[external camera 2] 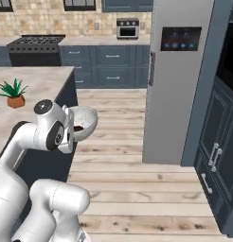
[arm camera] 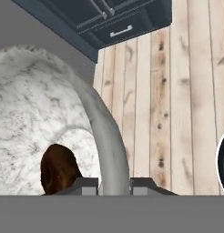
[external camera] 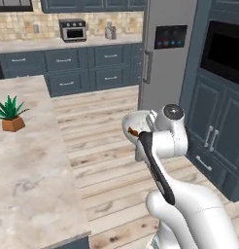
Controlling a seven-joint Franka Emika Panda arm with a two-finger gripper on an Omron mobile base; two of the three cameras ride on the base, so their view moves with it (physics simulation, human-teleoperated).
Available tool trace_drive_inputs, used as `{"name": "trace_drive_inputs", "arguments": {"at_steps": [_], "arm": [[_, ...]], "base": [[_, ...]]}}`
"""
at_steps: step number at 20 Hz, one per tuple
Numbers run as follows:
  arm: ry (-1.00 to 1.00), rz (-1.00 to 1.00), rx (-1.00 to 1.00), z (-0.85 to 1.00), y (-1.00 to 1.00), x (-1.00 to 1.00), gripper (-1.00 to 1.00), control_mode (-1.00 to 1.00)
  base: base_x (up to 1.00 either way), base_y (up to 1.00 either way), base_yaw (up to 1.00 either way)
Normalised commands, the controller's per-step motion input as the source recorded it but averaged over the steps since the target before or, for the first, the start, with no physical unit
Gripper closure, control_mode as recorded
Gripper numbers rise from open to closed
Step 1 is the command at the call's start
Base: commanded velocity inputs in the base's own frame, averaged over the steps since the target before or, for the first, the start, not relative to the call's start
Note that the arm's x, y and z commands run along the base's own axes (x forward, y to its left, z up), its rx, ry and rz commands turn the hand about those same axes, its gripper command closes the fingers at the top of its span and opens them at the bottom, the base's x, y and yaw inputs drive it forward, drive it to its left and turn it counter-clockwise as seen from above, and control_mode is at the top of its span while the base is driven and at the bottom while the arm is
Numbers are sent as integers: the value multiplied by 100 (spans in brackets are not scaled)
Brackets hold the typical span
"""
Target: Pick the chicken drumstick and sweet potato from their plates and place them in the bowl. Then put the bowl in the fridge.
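Your tool is clamped shut on the rim of the bowl, held above the floor, fridge at two o'clock.

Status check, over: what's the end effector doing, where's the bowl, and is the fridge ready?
End effector shut on bowl rim. Bowl held over the floor, brown food inside. Fridge door closed, blocking placement.

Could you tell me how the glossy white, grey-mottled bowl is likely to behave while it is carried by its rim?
The glossy white, grey-mottled bowl looks stiff and probably slippery. The gripper pinches only its thin rim, so it could pivot or slide. The brown food inside sits low against one wall and may shift if the bowl tips further.
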Motion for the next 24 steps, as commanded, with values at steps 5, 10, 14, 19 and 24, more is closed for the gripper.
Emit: {"name": "trace_drive_inputs", "arguments": {"at_steps": [5, 10, 14, 19, 24], "arm": [[0, 0, 0, 0, 0, 0, 100, 100], [0, 0, 0, 0, 0, 0, 100, 100], [0, 0, 0, 0, 0, 0, 100, 100], [0, 0, 0, 0, 0, 0, 100, 100], [0, 0, 0, 0, 0, 0, 100, 100]], "base": [[88, -9, 19], [88, -10, 12], [87, -9, 6], [88, -7, 0], [87, -1, 0]]}}
